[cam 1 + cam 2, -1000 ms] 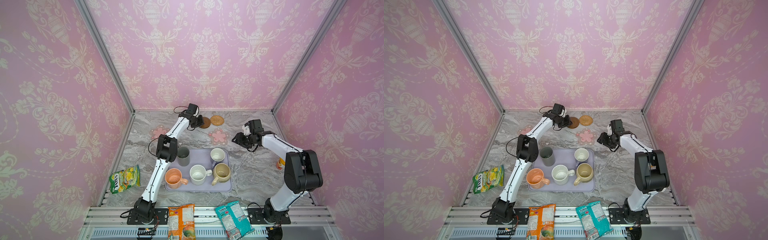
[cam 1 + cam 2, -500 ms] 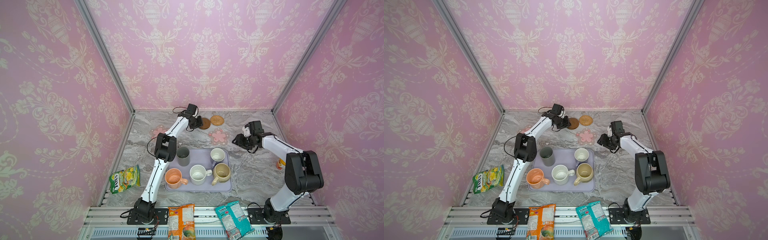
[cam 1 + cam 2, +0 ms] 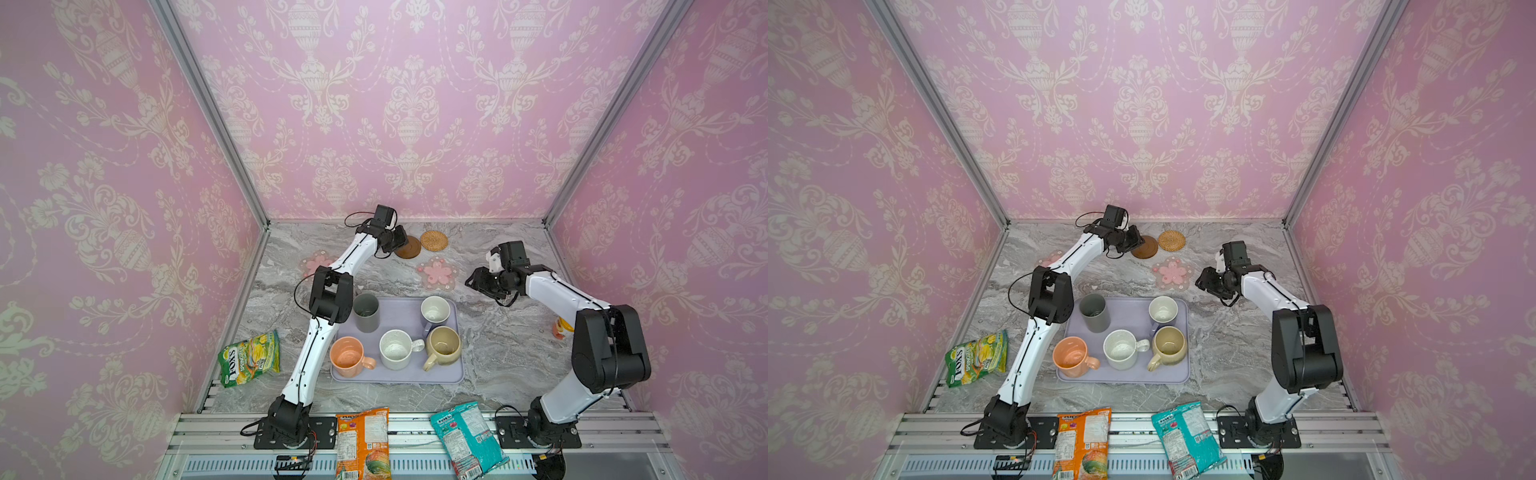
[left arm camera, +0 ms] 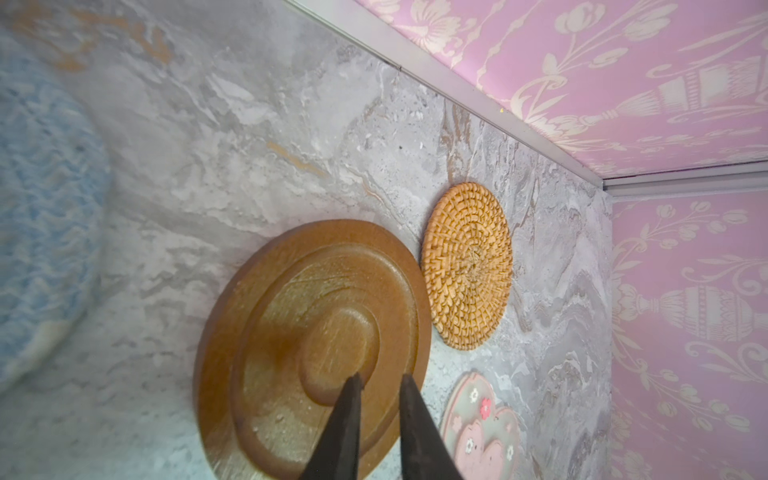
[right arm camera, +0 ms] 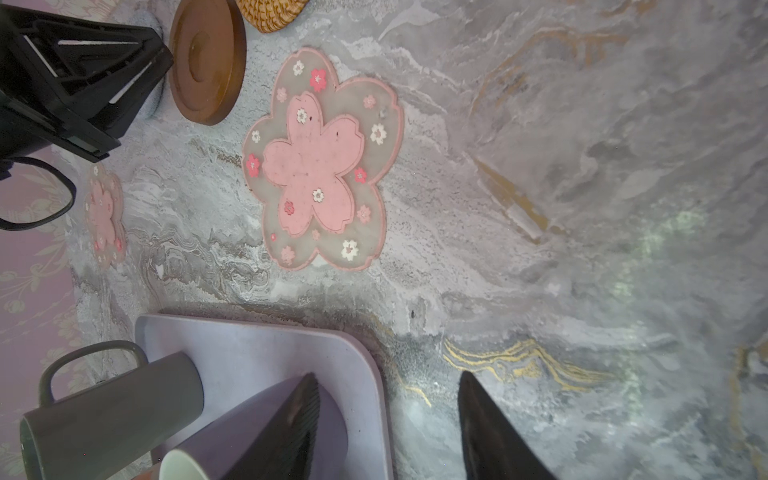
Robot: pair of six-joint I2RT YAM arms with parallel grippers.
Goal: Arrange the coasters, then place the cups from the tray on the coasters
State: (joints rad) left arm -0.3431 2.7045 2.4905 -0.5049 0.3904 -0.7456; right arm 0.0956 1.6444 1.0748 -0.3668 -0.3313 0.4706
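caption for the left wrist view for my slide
Left gripper, jaws nearly shut, over the dark wooden coaster, with the rattan coaster beside it on the marble table.

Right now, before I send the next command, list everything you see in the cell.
flower coasters: two, pink, clear-edged, far half of table
wooden coaster: one, dark brown, far middle
rattan coaster: one, tan, beside wooden coaster
woven coaster: one, grey-blue, near wooden coaster
tray: one, lavender, centre
cups: five, dark grey, lavender, white, peach, beige, all on tray
snack bags: three, green left, orange and teal front edge
small orange item: one, right side, partly hidden
left gripper: slightly open, over wooden coaster
right gripper: open, empty, near tray's far corner
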